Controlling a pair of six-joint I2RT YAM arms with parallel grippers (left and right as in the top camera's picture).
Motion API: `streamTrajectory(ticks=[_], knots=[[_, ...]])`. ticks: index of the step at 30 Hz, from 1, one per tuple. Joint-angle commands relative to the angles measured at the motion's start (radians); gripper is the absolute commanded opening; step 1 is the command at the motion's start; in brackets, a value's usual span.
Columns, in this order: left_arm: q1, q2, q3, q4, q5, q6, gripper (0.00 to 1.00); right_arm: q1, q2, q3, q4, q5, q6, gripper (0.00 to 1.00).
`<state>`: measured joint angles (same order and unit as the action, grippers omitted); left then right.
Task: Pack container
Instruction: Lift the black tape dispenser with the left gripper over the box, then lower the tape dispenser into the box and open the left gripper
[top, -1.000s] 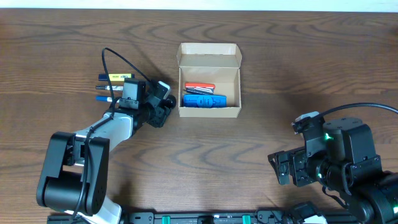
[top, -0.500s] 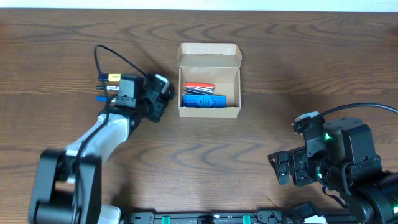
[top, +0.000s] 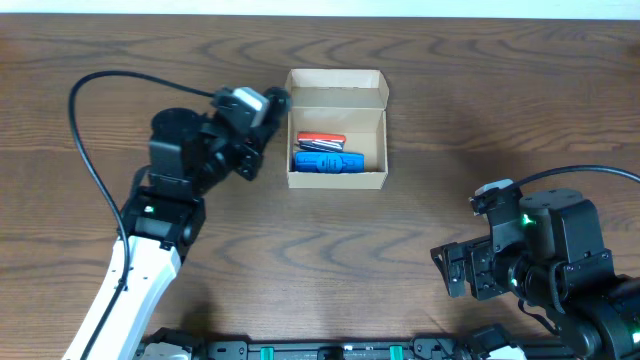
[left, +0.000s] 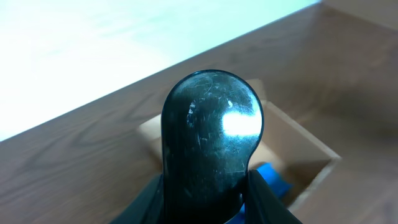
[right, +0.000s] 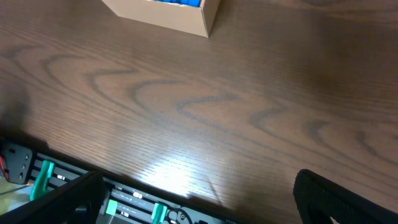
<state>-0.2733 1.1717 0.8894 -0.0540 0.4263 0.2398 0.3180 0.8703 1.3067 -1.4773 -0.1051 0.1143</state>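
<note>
Clutching a black object (left: 211, 137), left gripper (top: 266, 104) hangs beside open container (top: 336, 181).

Dark wood table (top: 400, 250) — tan container (top: 336, 181) sits on it.

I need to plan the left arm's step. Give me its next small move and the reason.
Probably shift the left gripper a little right over the cardboard box. It clamps a dark rounded object, but it hangs at the box's left wall, not above the opening holding the blue item.
</note>
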Motion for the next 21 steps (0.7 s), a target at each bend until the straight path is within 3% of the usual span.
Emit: streamTrajectory(ticks=[1,7,21], knots=[[-0.075,0.040,0.066,-0.051,-0.008,0.064,0.06,-0.008,0.000,-0.001,0.000,-0.004,0.008,0.99],[-0.168,0.164,0.195,-0.208,-0.090,0.278,0.06,-0.008,0.000,-0.001,0.000,-0.004,0.008,0.99],[-0.187,0.374,0.247,-0.192,-0.087,0.461,0.06,-0.008,0.000,-0.001,0.000,-0.004,0.008,0.99]])
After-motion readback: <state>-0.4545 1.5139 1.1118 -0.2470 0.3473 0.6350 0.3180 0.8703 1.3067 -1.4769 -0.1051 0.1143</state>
